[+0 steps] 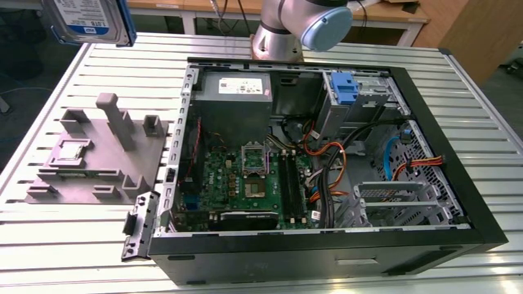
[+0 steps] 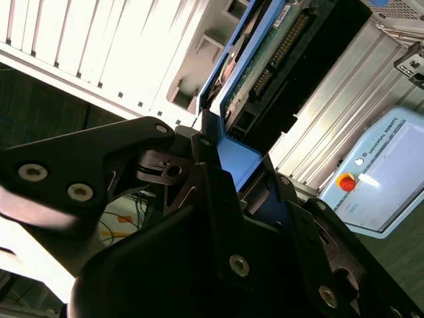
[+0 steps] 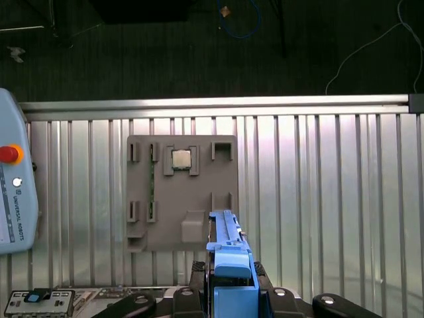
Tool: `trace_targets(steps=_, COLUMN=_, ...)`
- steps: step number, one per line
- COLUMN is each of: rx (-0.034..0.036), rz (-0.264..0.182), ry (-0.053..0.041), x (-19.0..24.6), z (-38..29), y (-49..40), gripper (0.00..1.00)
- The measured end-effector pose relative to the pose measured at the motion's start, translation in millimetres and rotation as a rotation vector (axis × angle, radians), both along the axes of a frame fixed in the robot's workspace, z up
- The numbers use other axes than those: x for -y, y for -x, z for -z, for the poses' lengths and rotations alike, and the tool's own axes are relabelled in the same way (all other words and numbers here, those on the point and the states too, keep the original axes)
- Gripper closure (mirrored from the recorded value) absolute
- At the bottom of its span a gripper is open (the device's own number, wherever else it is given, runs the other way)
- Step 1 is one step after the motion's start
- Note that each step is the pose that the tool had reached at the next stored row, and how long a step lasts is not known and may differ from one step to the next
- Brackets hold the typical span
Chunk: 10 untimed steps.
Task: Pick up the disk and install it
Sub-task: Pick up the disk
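The disk hangs high above the table's far corner, at the exterior view's left, its white-and-blue label and blue rails showing. In the first wrist view the disk stands edge-on with its blue rail uppermost, and my gripper is shut on it from both sides. It hovers over the grey fixture plate. In the second wrist view the disk shows its green circuit board, and the black fingers clamp the blue rail.
An open computer case lies on the slatted metal table, holding a grey power-supply box, a motherboard and a bare blue bracket. A grey fixture lies beside the case. A teach pendant rests on the table.
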<state>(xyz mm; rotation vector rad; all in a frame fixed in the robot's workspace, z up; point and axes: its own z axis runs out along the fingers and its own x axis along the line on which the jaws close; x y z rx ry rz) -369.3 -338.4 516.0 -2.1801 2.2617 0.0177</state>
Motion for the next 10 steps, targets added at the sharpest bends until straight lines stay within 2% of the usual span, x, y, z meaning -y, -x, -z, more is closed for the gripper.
trace_targets(steps=10, rx=0.0001, rz=0.000, ry=-0.0001, x=0.0, z=0.1, y=-3.4, gripper=0.64)
